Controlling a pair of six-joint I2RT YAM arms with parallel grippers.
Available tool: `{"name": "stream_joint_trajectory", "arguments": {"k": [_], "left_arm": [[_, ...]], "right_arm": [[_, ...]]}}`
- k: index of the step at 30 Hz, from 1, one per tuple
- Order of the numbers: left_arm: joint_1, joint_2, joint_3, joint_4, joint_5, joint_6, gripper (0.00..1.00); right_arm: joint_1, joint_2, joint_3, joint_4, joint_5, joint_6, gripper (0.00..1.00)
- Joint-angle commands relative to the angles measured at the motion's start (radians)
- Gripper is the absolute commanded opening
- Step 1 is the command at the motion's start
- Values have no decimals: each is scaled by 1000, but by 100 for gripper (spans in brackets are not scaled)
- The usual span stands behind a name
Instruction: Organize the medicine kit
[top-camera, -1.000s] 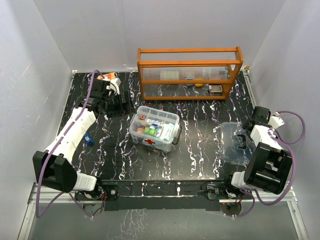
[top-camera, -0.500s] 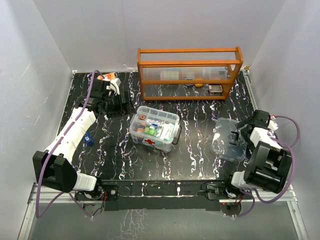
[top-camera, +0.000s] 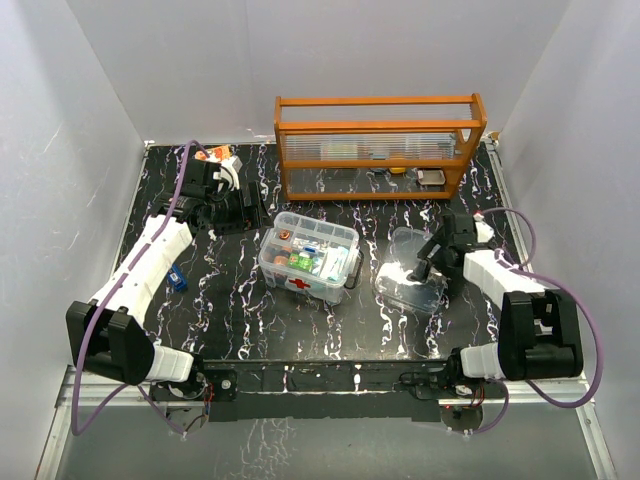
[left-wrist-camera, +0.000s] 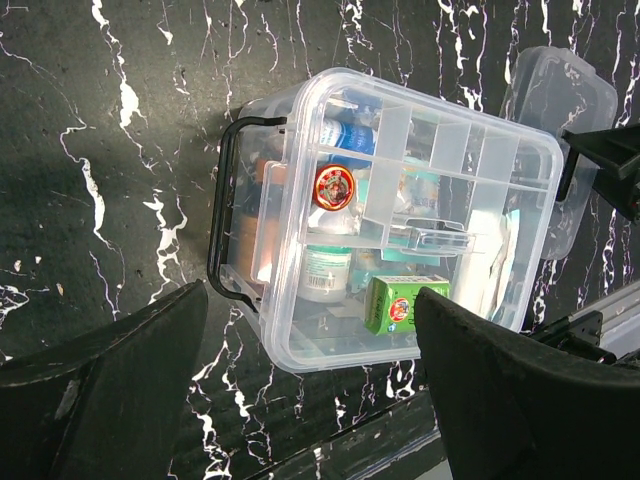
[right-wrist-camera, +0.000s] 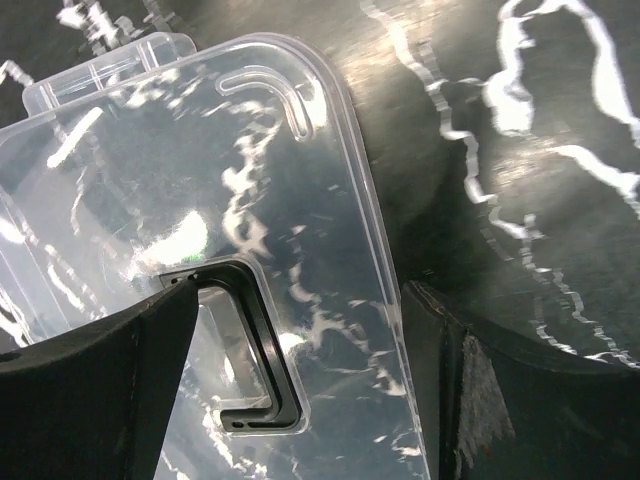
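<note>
- The black table (top-camera: 230, 300), veined with white, carried everything.
- The medicine kit (top-camera: 308, 257) stood open near the middle, its red cross facing the near edge.
- Its clear lid (top-camera: 405, 272) was just right of it; whether it lay flat was unclear.
- An orange wooden rack (top-camera: 378, 140) stood along the far edge.
- A small blue object (top-camera: 178, 278) lay near the left edge.

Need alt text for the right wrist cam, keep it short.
A clear plastic lid with a black handle fills most of the frame, with the black, white-veined table behind it. The right hand has its two dark fingers wide apart at the bottom corners, and the handle sits between them.
</note>
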Motion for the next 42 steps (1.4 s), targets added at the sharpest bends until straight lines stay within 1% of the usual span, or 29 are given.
{"name": "stream_joint_trajectory", "arguments": {"k": [1,3,7,9,11,14,18,22,27,29,35,37,42], "left_arm": [[5,-9,-12,11,17,-2,83],[3,-9,-16,11,17,-3,83],[3,-6,-16,12,17,-1,83],[3,-7,-15,11,17,-1,83],[3,-7,-14,12,21,-1,83],[4,-6,-12,11,28,-3,83],[3,-6,-6,12,41,-6,83],[3,-6,2,10,45,-7,83],[3,-6,6,5,46,-7,83],[3,-6,8,3,47,-7,83],[3,-6,19,3,54,-7,83],[4,18,23,2,54,-7,83],[3,22,26,1,55,-7,83]], "right_arm": [[95,28,47,-92,88,-12,77],[110,20,62,-106,98,-32,76],[116,-8,73,-141,112,-73,80],[115,-25,72,-155,116,-88,80],[115,-35,63,-161,99,-103,78],[115,-44,48,-164,60,-113,72],[116,-25,34,-126,-59,-158,70],[115,0,33,-122,-73,-160,68],[116,21,35,-124,-117,-183,62],[116,21,39,-135,-126,-191,62],[117,-26,60,-170,-123,-195,68],[117,-41,68,-187,-121,-191,70],[118,-63,71,-205,-132,-183,69]]}}
